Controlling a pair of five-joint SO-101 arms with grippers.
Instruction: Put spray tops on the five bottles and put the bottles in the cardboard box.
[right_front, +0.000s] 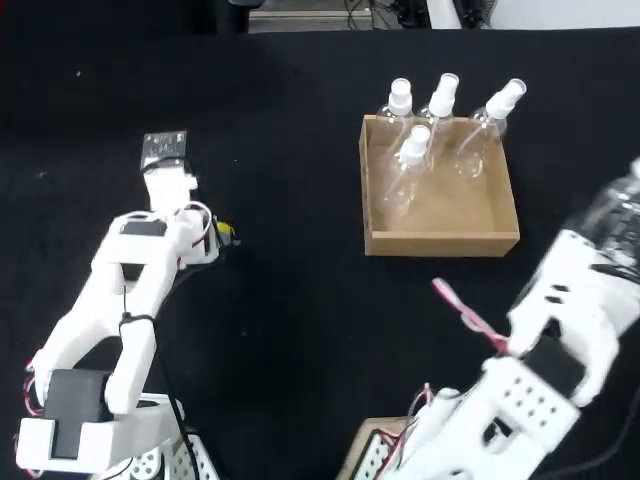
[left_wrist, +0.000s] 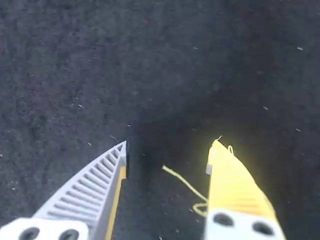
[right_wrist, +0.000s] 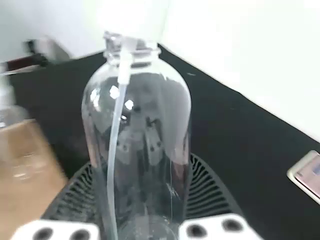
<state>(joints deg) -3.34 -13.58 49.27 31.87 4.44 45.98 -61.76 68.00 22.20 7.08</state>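
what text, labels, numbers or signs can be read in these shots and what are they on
None can be read.
Flat item on the black cloth, right wrist view: coloured print, too blurred to read.
Small grey plate beyond the left arm, high view: pale specks, too small to read.
Bottle in the right tool: clear, no label.
Cardboard box: plain, no print seen.

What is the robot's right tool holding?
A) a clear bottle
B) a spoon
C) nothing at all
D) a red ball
A: in the right wrist view, the right tool is shut around the lower part of a clear bottle.
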